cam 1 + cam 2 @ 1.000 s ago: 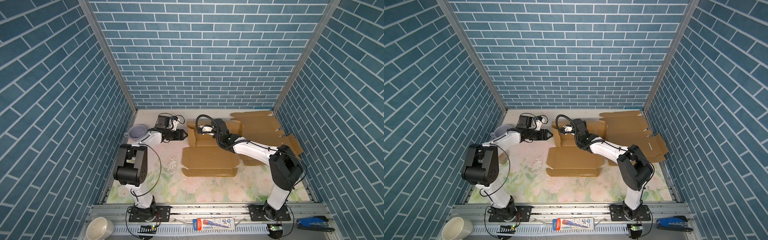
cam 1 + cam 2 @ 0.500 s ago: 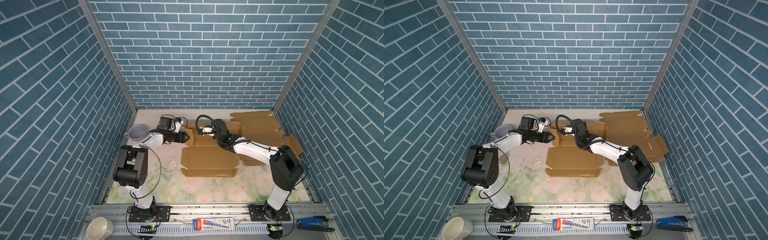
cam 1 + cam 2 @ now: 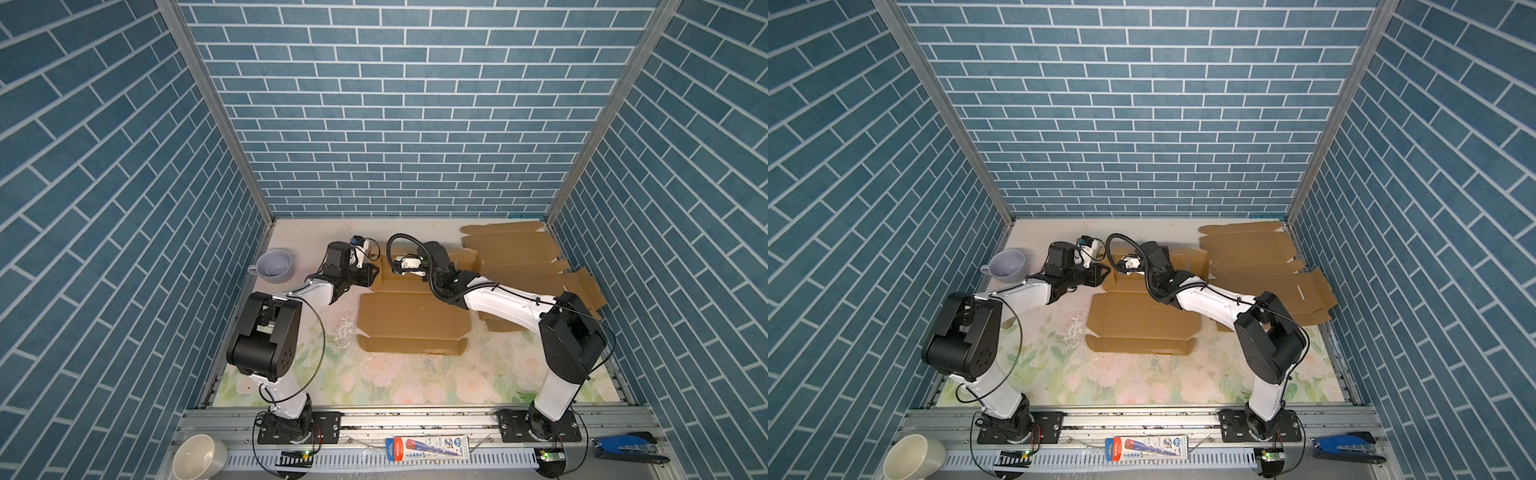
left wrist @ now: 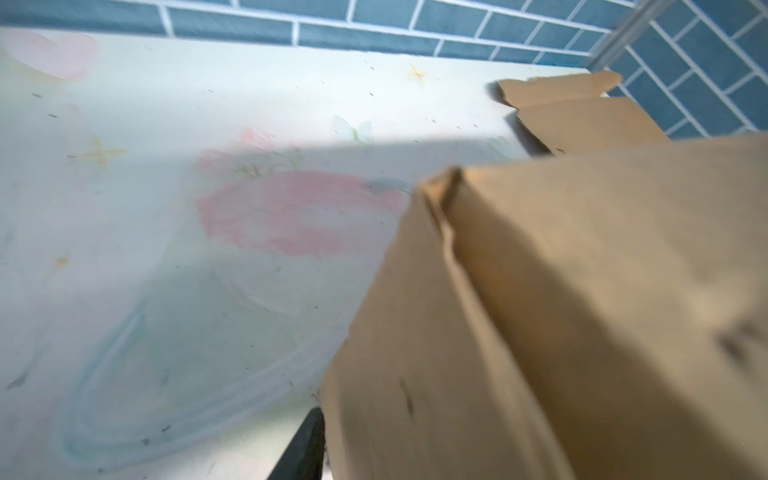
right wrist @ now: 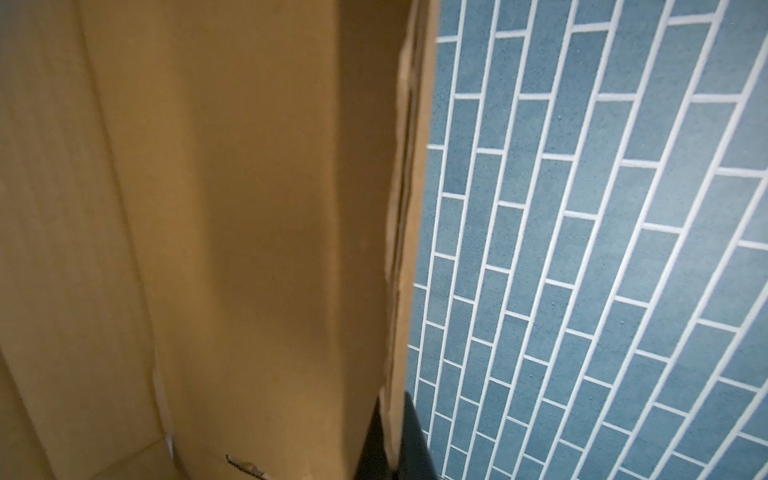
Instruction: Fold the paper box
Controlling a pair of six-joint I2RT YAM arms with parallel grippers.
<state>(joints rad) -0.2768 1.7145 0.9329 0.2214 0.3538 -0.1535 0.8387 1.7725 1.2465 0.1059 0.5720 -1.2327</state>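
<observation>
Table [image 3: 395, 386]: floral surface, seen from above.
Paper box [image 3: 409, 316]: flat brown cardboard at the table's centre, its rear panel lifted.
Right gripper [image 5: 392, 440]: fingers clamped on the lifted panel's edge.
Left gripper [image 3: 371, 275]: at the box's rear left corner, one finger [image 4: 303, 444] beside the cardboard; the fingers are partly open.

Both top views bright, even, sharp; wrist views soft with blur, a shadow across the paper box [image 4: 582, 311]
</observation>
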